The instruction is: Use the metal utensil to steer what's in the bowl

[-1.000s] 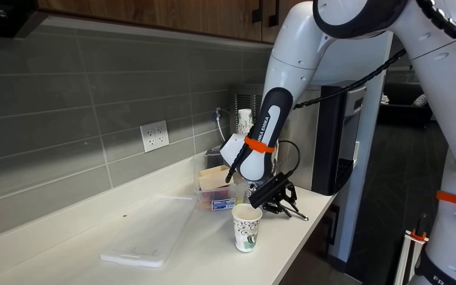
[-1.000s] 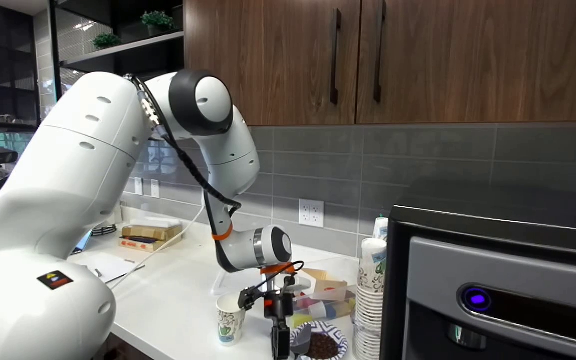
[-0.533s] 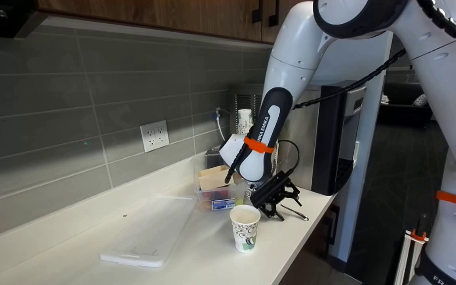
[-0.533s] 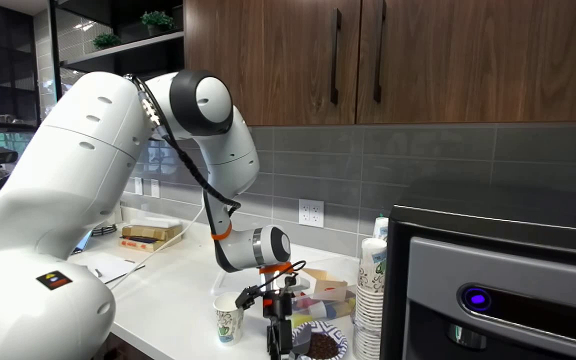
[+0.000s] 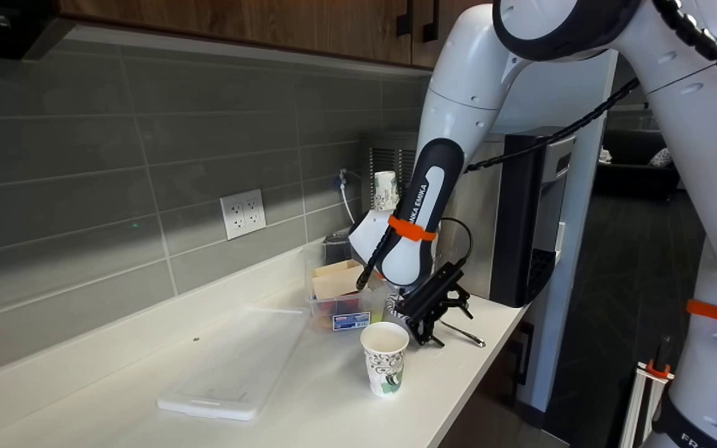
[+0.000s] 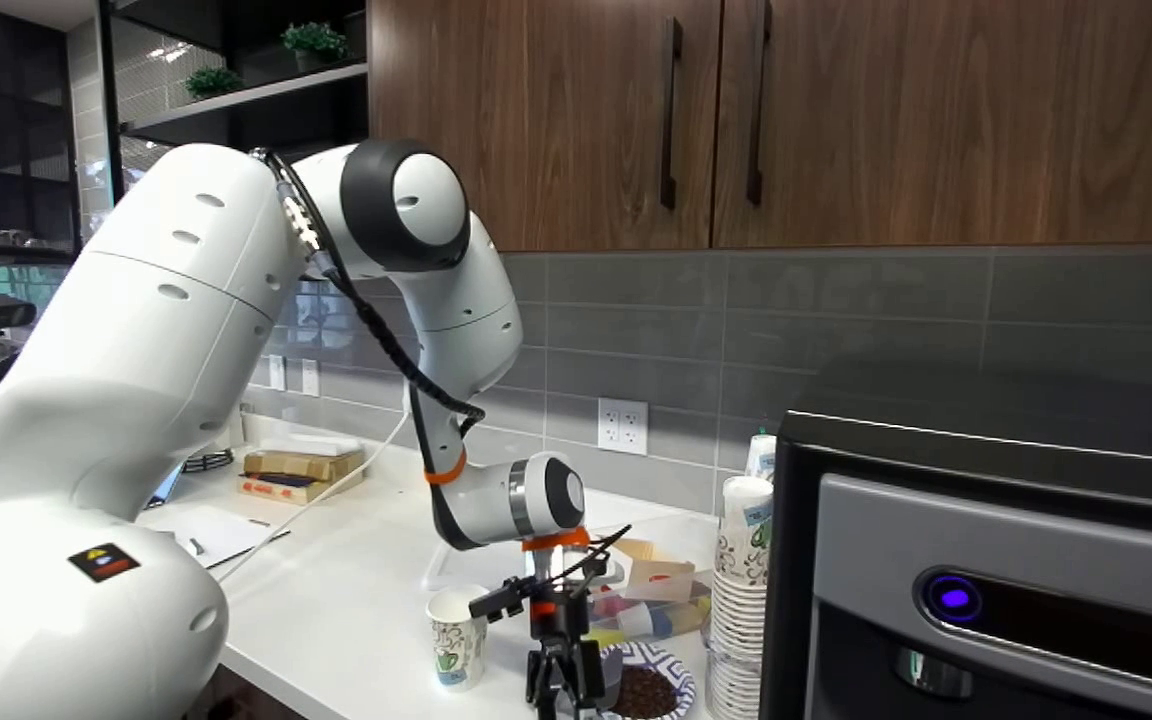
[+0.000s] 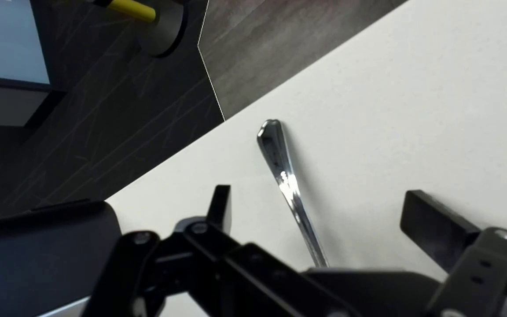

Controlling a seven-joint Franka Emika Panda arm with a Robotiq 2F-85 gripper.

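Observation:
The bowl point(image 6: 658, 655), with a patterned white-and-blue rim, holds small dark brown pieces point(image 6: 642, 693). A shiny metal utensil point(image 7: 291, 189) shows its handle in the wrist view, the end near the counter's edge. In an exterior view the same handle point(image 5: 470, 338) slopes out from beneath my hand. A broad grey shape point(image 6: 612, 682) against the bowl looks like its head, partly hidden by the gripper. My gripper point(image 7: 317, 215) stands wide open, one finger on either side of the handle with gaps between. In both exterior views the gripper point(image 5: 455, 330) is low over the counter.
A white paper cup point(image 5: 385, 361) stands right beside the hand. Behind are a clear bin point(image 5: 341, 305), a stack of cups point(image 6: 739, 590) and the dispenser machine point(image 5: 520, 218). A flat plastic lid point(image 5: 228, 373) lies along the wall. The counter's front edge runs close to the handle.
The fingers have spread apart over the handle, which stays where it was. The hand has turned slightly, and the paper cup has shifted a little away from it.

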